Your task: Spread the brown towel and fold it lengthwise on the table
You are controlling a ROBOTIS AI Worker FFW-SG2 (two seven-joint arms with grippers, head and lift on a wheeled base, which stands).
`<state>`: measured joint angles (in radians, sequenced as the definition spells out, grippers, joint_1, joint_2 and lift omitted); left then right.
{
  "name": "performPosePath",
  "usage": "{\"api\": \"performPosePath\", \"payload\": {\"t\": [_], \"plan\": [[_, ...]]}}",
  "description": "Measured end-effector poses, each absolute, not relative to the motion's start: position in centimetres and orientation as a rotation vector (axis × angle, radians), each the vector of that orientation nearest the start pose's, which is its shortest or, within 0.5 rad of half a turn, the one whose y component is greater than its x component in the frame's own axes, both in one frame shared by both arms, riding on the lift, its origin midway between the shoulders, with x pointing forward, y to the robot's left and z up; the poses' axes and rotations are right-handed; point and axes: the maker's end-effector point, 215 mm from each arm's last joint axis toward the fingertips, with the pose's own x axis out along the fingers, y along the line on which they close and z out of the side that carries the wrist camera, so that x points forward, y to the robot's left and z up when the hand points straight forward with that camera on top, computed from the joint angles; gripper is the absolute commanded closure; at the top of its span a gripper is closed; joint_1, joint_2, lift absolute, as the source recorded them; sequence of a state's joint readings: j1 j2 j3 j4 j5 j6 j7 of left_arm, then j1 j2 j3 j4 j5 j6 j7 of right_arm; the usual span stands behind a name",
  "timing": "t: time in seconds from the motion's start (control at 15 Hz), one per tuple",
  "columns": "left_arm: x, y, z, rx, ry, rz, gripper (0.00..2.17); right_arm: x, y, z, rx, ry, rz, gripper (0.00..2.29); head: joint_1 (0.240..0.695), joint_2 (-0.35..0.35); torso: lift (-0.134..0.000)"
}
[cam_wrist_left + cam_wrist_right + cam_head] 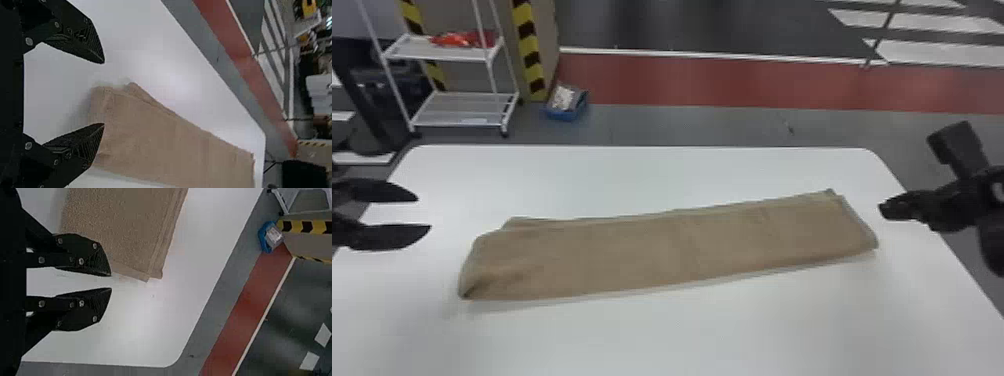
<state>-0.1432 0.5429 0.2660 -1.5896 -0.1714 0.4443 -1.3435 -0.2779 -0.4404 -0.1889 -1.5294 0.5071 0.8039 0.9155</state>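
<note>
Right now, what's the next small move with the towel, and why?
I'd probably bring the left gripper to the towel's left end and tuck in its far corner. The towel already lies as a long folded strip, but there a lower layer pokes out past the top one and the end slants. The left gripper is open and just left of that end, so it seems the handier one.

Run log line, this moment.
brown cloth towel: folded into long strip on white table | black left end effector: open, empty, off towel's left end | black right end effector: open, empty, off right end
</note>
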Motion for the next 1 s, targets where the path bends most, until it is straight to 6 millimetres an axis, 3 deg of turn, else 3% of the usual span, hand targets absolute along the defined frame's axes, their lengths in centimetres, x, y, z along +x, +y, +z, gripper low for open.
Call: {"api": "performPosePath", "payload": {"t": [0.2,0.47,0.6,1.0], "plan": [[51.8,37.2,-34.2,0.080,0.535,-0.666,0.40,56.4,-52.5,-37.6,-0.255,0.763,0.026,0.19,0.695,-0.152,-0.124],[50.9,36.0,-38.8,-0.169,0.673,-0.482,0.40,56.4,-56.3,-37.9,-0.006,0.714,-0.095,0.20,0.695,-0.205,-0.124],[50.9,35.1,-40.1,-0.190,0.723,-0.443,0.52,56.8,-56.6,-37.2,0.045,0.683,-0.099,0.22,0.695,-0.215,-0.124],[52.0,34.0,-42.3,-0.186,0.821,-0.416,0.52,57.1,-56.2,-36.8,0.030,0.673,-0.093,0.22,0.695,-0.221,-0.124]]}}
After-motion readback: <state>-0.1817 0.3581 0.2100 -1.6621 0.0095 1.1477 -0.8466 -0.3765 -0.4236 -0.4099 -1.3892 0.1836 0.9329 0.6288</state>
